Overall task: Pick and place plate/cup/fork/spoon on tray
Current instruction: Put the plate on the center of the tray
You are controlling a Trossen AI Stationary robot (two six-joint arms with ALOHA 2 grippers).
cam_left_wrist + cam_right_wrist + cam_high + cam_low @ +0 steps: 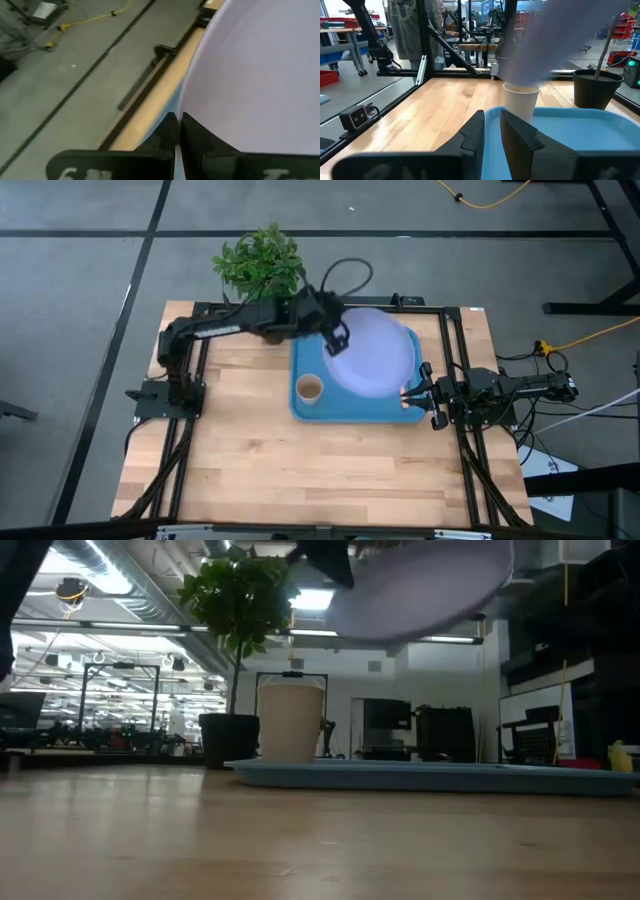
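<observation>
Plate (375, 352) hung in the air above the blue tray (345, 409), pinched by its rim in the left gripper (337, 338), whose fingers were closed tight on it. The cup (309, 388) stood on the tray. The right gripper (425, 392) waited at the tray's right edge, fingers nearly together, holding nothing.

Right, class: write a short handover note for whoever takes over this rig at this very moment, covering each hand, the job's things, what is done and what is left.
Left hand: shut on the rim of the plate, holding it in the air above the tray, not yet set down.
Right hand: at the tray's right edge; its fingers look close together and nothing shows between them.
Cup: standing upright in the tray's left part. Done.
Left to do: lower the plate onto the tray clear of the cup, then release. Of the spoon and fork, only a handle end can be made out, on the tray's right part; the plate hides the rest.
</observation>
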